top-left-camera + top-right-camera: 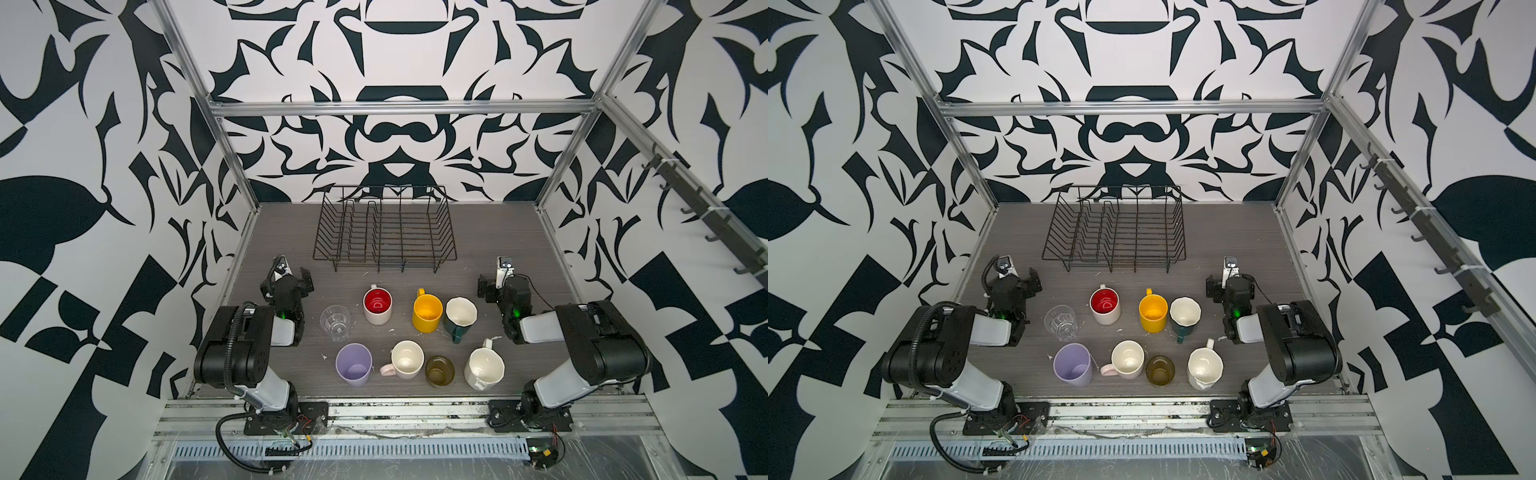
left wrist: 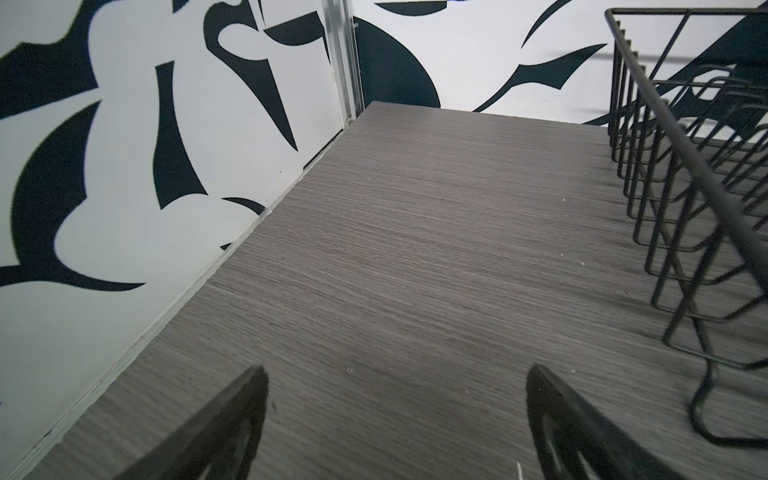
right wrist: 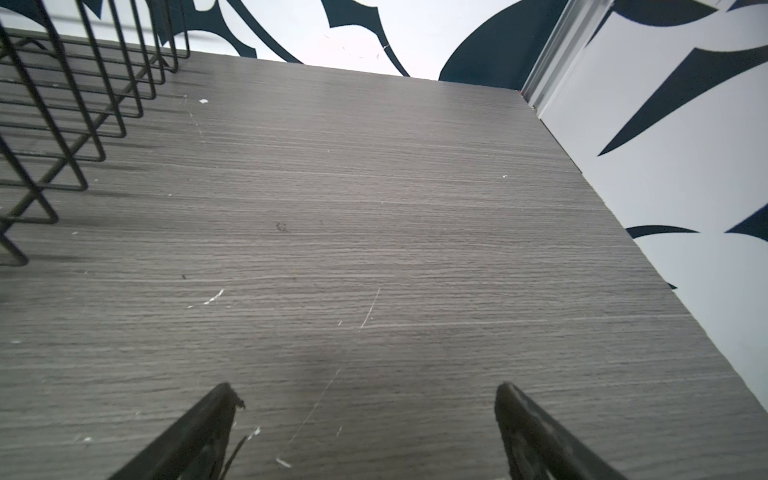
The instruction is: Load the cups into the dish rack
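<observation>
Nearest the camera, the black-and-grey left arm point(image 1: 249, 357) and right arm point(image 1: 590, 353) rise from a ribbed aluminium rail point(image 1: 407, 409) at 6 o'clock of the grey wood-grain tabletop point(image 1: 498, 232) (read as a dial in both top views, 12 at the far wall).

At 9 o'clock the left gripper point(image 2: 397, 372) hangs over bare tabletop. Its black fingers are spread wide with nothing between them.

Just beyond the rail, the near row runs from 7 to 5 o'clock:
- a lilac tapered tumbler point(image 1: 353, 370)
- a cream round mug point(image 1: 407, 359) with a pale pink handle
- a squat olive glass point(image 1: 439, 370)
- a white faceted mug point(image 1: 484, 369)

The farther row crosses the dial's centre:
- a clear ribbed glass point(image 1: 336, 323)
- a white mug with a glossy red lining point(image 1: 377, 306)
- a yellow mug point(image 1: 427, 313)
- a dark green mug point(image 1: 460, 312) with a cream inside, just beside the yellow one

All eight cups stand upright, mouths up, on the tabletop. The black thin-wire dish rack point(image 1: 384, 258), a rectangular basket with flared sides and upright dividers, stands at 12 o'clock, apart from every cup.

At 3 o'clock the right gripper point(image 3: 364, 386) is likewise spread wide over bare tabletop, gripping nothing.
</observation>
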Controlling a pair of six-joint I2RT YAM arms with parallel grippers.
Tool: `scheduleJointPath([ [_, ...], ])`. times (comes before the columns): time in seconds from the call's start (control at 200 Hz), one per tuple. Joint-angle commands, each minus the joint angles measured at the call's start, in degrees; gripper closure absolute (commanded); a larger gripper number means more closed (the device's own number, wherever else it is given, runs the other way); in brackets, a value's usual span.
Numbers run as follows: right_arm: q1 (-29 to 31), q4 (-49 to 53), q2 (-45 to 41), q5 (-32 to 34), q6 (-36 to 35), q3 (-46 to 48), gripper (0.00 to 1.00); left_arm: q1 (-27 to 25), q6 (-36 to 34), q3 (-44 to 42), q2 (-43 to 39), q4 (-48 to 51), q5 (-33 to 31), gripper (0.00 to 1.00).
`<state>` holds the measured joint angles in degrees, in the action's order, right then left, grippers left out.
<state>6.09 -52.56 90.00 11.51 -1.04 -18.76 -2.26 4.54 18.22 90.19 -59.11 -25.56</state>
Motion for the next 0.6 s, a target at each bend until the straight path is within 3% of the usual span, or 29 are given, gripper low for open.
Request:
scheduleJointPath([
  [0.0, 0.1, -1.4, -4.7, 3.9, 1.8, 0.4, 0.00, 0.2, -0.1, -1.3, -1.7, -3.7, -0.1, 0.01],
  [0.07, 0.5, 5.1, -9.7, 7.0, 2.5, -1.1, 0.01, 0.0, -0.2, -1.7, -3.6, -3.2, -1.3, 0.01],
  [0.125, 0.7, 16.3, -14.7, 9.7, 4.6, -4.7, 0.01, 0.1, 1.1, -1.4, -7.2, 0.5, -3.9, 0.01],
  [0.22, 0.5, 34.7, -20.2, 14.6, 14.4, -13.4, 0.00, 0.0, 2.5, 1.3, -15.3, 12.1, -6.4, 0.01],
  [0.35, 0.3, 44.0, -23.0, 18.8, 28.0, -18.2, 0.00, 0.1, 11.8, 5.5, -28.0, 25.9, -7.9, 0.01],
  [0.44, -0.4, 42.3, -24.1, 10.7, 25.4, -18.7, 0.03, 0.2, 15.9, 6.1, -35.9, 30.0, -6.8, 0.01],
  [0.595, -0.3, 47.8, -20.4, -4.9, 22.1, -26.2, 0.18, 0.4, 19.1, 9.9, -45.0, 39.8, -3.8, 0.01],
])
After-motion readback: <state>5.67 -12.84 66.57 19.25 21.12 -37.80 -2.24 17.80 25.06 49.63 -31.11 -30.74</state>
